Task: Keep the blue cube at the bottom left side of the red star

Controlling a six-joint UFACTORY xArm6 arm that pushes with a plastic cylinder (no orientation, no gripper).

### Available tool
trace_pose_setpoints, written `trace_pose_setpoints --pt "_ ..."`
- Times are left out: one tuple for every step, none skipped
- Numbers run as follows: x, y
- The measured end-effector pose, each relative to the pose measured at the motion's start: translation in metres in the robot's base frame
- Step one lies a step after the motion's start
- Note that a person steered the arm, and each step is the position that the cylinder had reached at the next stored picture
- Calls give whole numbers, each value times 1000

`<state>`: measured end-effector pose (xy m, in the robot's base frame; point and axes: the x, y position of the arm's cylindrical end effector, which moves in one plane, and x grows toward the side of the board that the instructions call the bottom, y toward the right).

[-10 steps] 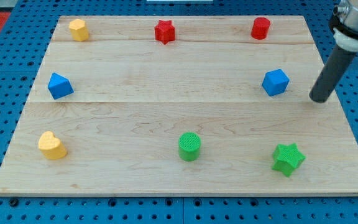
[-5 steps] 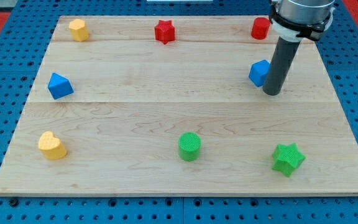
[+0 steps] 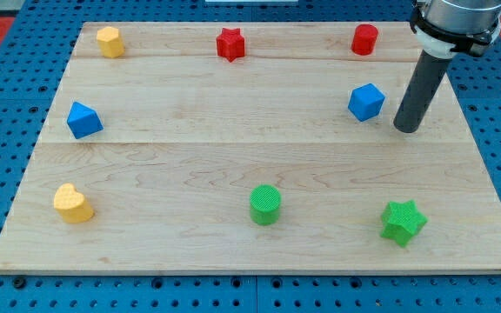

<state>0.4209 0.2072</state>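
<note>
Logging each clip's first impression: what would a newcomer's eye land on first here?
The dark rod dominates the view's upper right, my tip resting on the pale wooden board just right of the blue cube, apart from it. Next comes the ring of small coloured blocks, with the red star at top centre and the green star at the bottom right.

A: Where is my tip (image 3: pixel 405 129)?
B: On the worktop (image 3: pixel 233 252), just right of the blue cube (image 3: pixel 366 102) and apart from it. The red cylinder (image 3: pixel 364 39) is above the cube.
A: And the red star (image 3: pixel 230 43)?
B: At the view's top, well left of the cube, with a yellow block (image 3: pixel 109 41) further left. The other blue block (image 3: pixel 83 120) sits at the left. Along the bottom, left to right: yellow heart (image 3: pixel 73 203), green cylinder (image 3: pixel 265 205), green star (image 3: pixel 403 222).
</note>
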Motion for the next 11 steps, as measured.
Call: trace_pose_setpoints --pt "6 68" --pt "-5 100" --pt "-25 104" --pt "-53 122" --pt "-74 124" --pt "-74 124" --pt "-73 111" --pt "-60 62" --pt "-42 11" --pt "-39 -22" --pt "-39 -49"
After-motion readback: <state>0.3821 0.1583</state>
